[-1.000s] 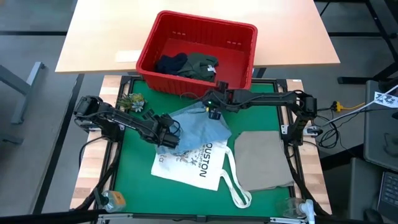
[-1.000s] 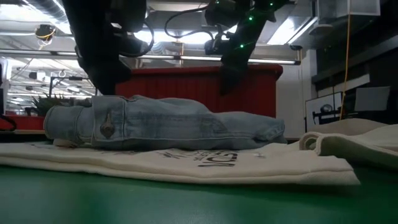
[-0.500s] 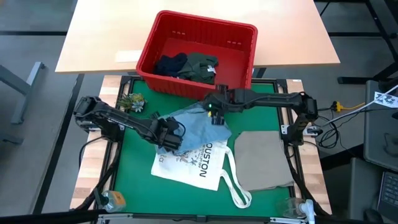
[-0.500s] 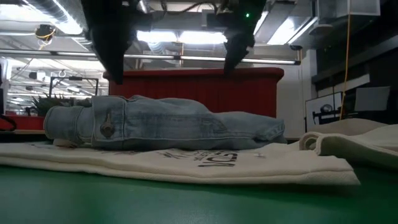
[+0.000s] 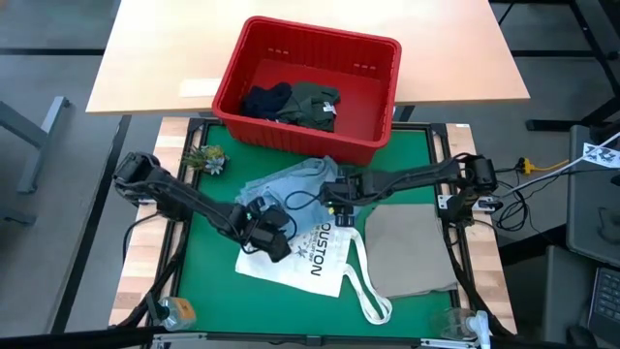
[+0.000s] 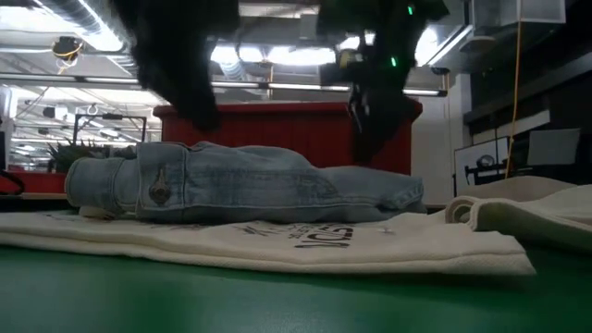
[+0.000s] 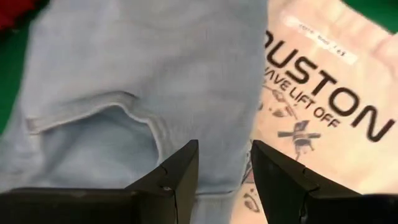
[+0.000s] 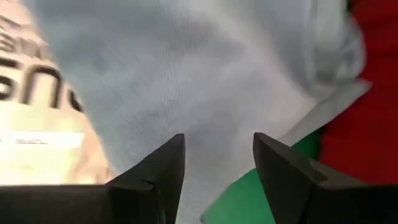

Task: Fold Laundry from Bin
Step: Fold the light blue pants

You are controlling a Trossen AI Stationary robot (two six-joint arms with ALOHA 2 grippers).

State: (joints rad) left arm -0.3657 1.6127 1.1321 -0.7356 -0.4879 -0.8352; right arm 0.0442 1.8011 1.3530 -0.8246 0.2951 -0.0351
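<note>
Directly beneath both open, empty jaws, the jeans (image 5: 295, 189) lie crosswise between left gripper (image 5: 263, 231) and right gripper (image 5: 336, 206).

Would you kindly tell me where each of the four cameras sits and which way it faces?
High view: overhead, slanting down on the green table, red bin, both arms.
Low view: table height, level across the jeans; arms hang from above.
Left wrist view: past the left end effector, open, onto the jeans and tote bag.
Right wrist view: past the right end effector, open, onto the jeans.
All four share the jeans.
</note>
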